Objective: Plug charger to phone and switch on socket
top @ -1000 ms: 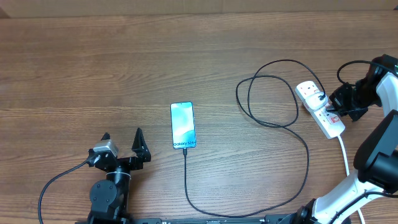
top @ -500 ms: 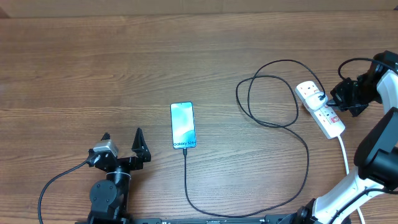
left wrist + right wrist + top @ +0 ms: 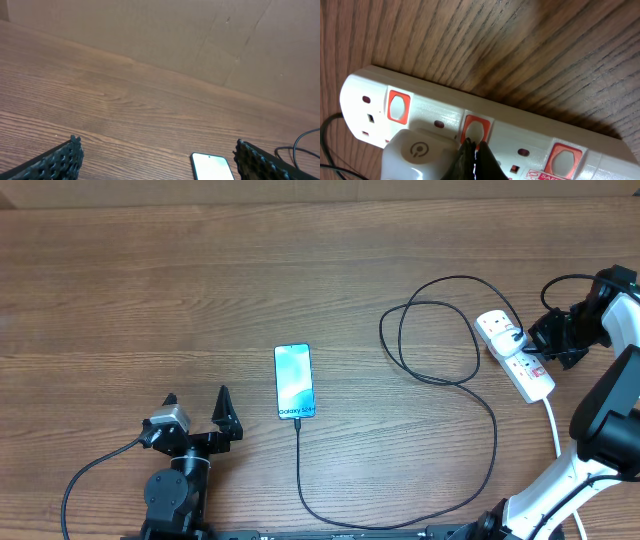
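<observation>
The phone (image 3: pixel 293 381) lies flat mid-table, screen lit; its far end shows in the left wrist view (image 3: pixel 212 168). The charger (image 3: pixel 494 442), a thin black cable, runs from the phone's near edge, loops right and ends at a white plug (image 3: pixel 417 155) seated in the socket (image 3: pixel 522 366). My right gripper (image 3: pixel 537 345) is shut, its closed tips (image 3: pixel 474 145) resting on the second red switch (image 3: pixel 474 126) of the socket (image 3: pixel 520 131). My left gripper (image 3: pixel 196 408) stands open and holds nothing, left of the phone, with its fingers (image 3: pixel 55 162) spread wide.
Other red switches (image 3: pixel 398 106) sit along the strip on either side. The socket's white cord (image 3: pixel 553 420) trails toward the table's front right. A cardboard wall (image 3: pixel 200 35) closes the far edge. The charger's loops (image 3: pixel 430 340) lie left of the socket.
My right wrist has shifted slightly down over the socket. The left arm, phone and cable have not moved.
</observation>
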